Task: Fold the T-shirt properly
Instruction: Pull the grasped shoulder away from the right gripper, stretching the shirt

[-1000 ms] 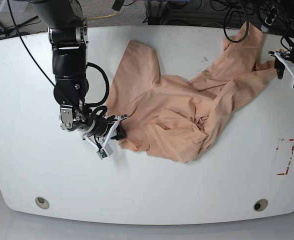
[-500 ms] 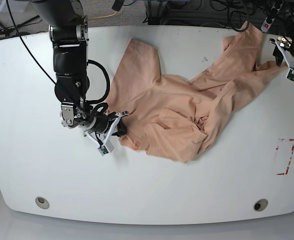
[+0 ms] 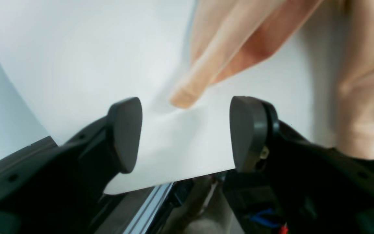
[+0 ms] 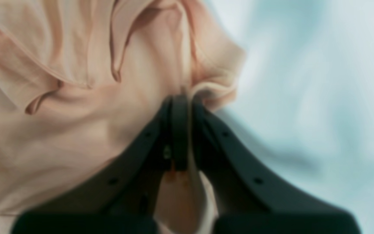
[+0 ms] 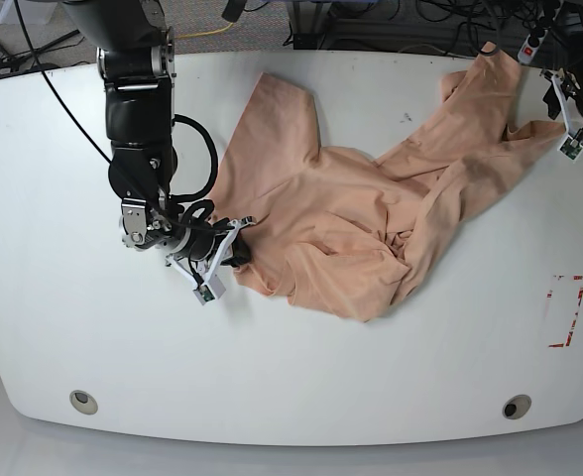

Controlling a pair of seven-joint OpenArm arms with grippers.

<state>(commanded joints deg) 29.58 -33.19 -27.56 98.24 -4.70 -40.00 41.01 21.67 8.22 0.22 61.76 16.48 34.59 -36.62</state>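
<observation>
Bench: white rounded bench point(image 5: 301, 387) carries everything.
Shirt: the peach-pink soft cloth T-shirt point(image 5: 371, 213) lies crumpled, not yet folded; its long axis runs diagonally between the two end effectors.
Right end effector point(image 5: 224, 260): closed tight on a bunched hem edge of the shirt; the cloth spreads away in front of it.
Left end effector point(image 3: 187, 133): wide open, holding nothing; a narrow shirt corner point(image 3: 187, 94) points toward its gap, just ahead, not touching.
Nearer arm: I judge the left one must advance to this corner.
</observation>
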